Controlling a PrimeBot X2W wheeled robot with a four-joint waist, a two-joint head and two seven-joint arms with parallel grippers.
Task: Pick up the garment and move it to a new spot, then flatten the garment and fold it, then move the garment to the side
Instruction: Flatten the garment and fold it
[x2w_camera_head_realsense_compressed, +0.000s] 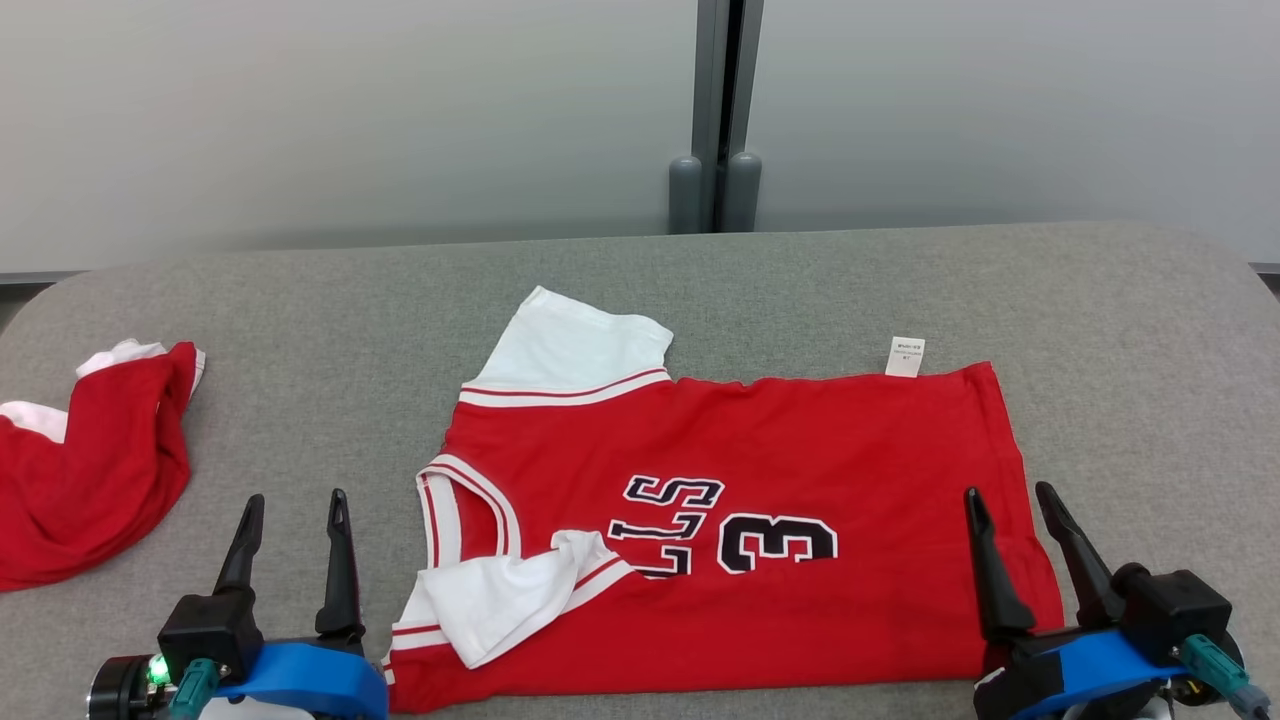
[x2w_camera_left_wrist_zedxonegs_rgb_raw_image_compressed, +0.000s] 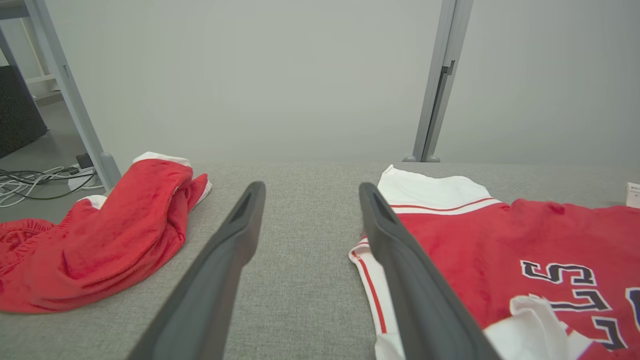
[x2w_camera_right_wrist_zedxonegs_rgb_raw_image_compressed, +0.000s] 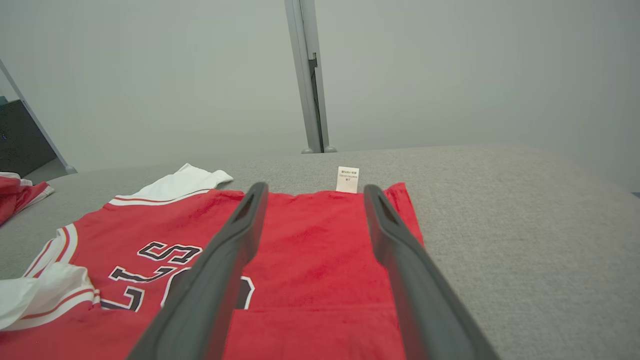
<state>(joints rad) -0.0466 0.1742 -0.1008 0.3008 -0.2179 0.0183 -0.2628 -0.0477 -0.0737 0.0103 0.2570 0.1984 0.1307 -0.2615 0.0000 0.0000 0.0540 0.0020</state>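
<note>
Jersey: a red jersey (x2w_camera_head_realsense_compressed: 800, 450) with white trim lies spread on the grey desk (x2w_camera_head_realsense_compressed: 800, 280), roughly at its middle, with the neck toward the robot's left and the hem toward its right.
Print: dark letters and a 3 face up.
Sleeves: the far sleeve (x2w_camera_head_realsense_compressed: 570, 345) lies flat on the desk; the near sleeve (x2w_camera_head_realsense_compressed: 500, 590) is crumpled back over the red body.
Tag: a small white tag (x2w_camera_head_realsense_compressed: 905, 356) sticks out from the far edge, near the hem.
Left hand (x2w_camera_head_realsense_compressed: 296, 498): fingers spread apart, holding nothing, over bare desk just beside the neck end.
Right hand (x2w_camera_head_realsense_compressed: 1008, 490): fingers spread apart, holding nothing, over the near hem corner; I cannot tell whether it touches the cloth.
Other cloth: a second red garment (x2w_camera_head_realsense_compressed: 100, 470) sits bunched at the desk's left edge, apart from the jersey.
Behind: a grey post (x2w_camera_head_realsense_compressed: 715, 110) against a pale wall.
</note>
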